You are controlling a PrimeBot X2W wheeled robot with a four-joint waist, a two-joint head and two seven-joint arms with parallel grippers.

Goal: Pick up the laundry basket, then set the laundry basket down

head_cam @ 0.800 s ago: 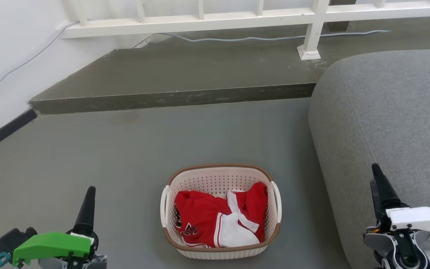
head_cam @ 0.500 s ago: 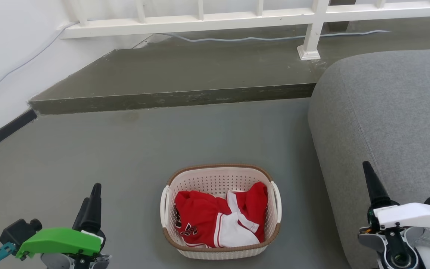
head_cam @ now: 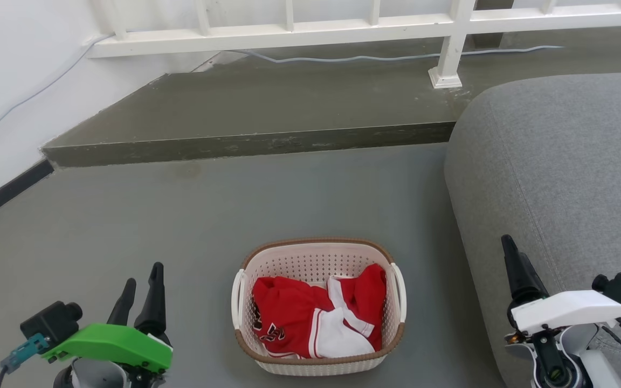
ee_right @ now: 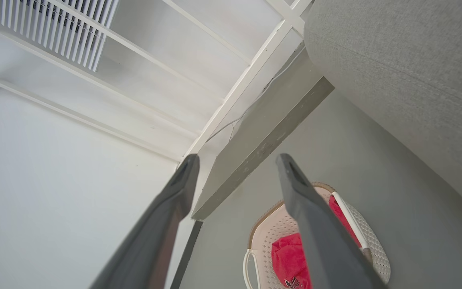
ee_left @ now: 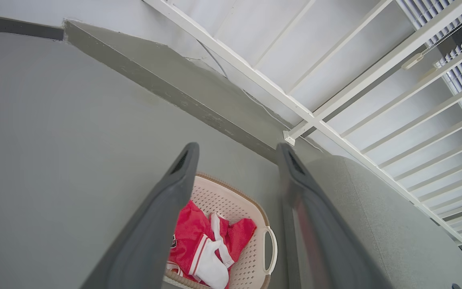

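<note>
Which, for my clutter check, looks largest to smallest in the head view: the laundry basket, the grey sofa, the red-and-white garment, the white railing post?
1. grey sofa, partly cut off
2. laundry basket
3. red-and-white garment inside it
4. white railing post; it stands farther off, so true size is unsure

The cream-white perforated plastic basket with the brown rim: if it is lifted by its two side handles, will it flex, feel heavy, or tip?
Probably light: the cream-white perforated plastic basket holds only crumpled red-and-white clothing. Its holed walls may flex slightly. Lifted evenly by both white side handles, it should hardly tip.
</note>
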